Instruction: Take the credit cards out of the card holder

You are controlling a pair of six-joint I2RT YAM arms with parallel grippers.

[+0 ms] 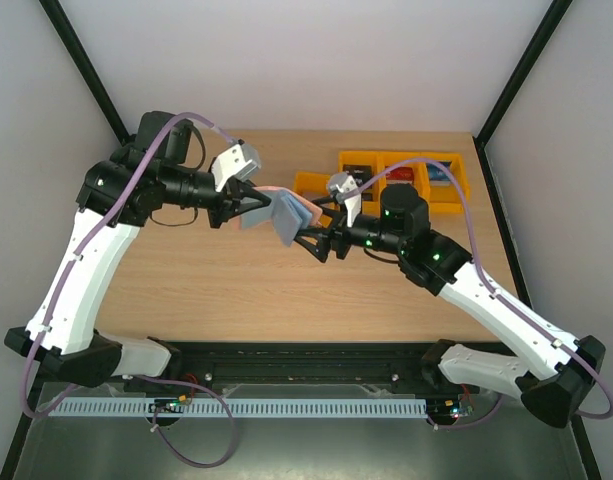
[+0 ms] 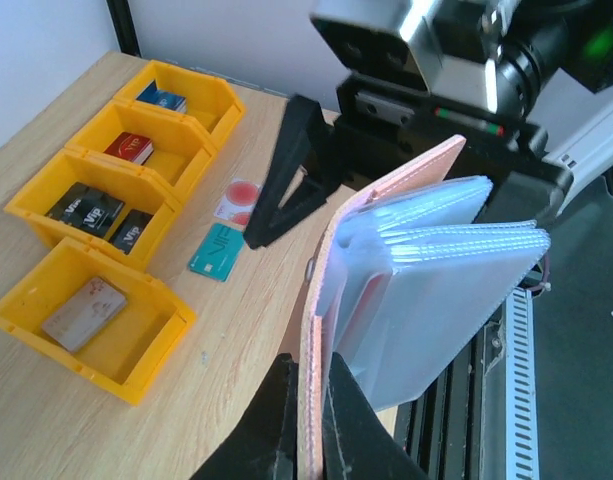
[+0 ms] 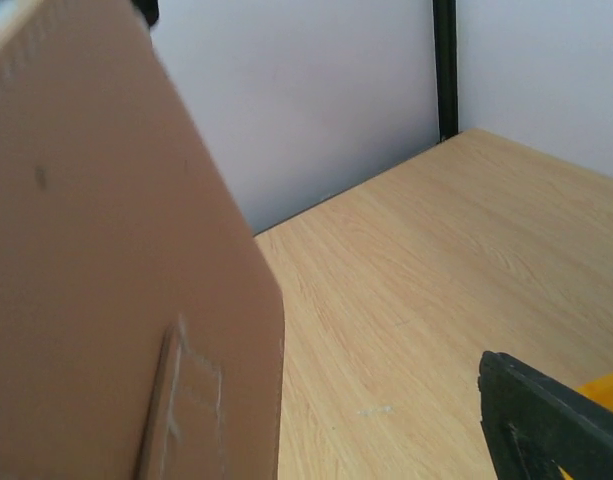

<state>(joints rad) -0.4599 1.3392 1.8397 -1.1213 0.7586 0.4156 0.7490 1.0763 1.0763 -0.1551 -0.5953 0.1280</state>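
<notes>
The card holder [image 1: 286,212] is a pinkish-brown leather pouch held up above the table. My left gripper [image 2: 314,400] is shut on its leather flap [image 2: 321,330]. Its light blue-grey accordion pockets [image 2: 436,290] fan open toward the right arm. My right gripper [image 1: 300,224] stands open across the holder's far end, one black finger [image 2: 286,180] on each side. In the right wrist view the holder's outer face [image 3: 106,250] fills the left side and one finger [image 3: 546,420] shows at the lower right. A red-and-white credit card [image 2: 236,198] lies on the table. I cannot tell what the pockets hold.
A teal-green card [image 2: 214,250] lies beside the red-and-white one. Several orange bins [image 2: 86,320] with small items stand in a row along the back right of the table [image 1: 401,180]. Black frame posts rise at the rear corners.
</notes>
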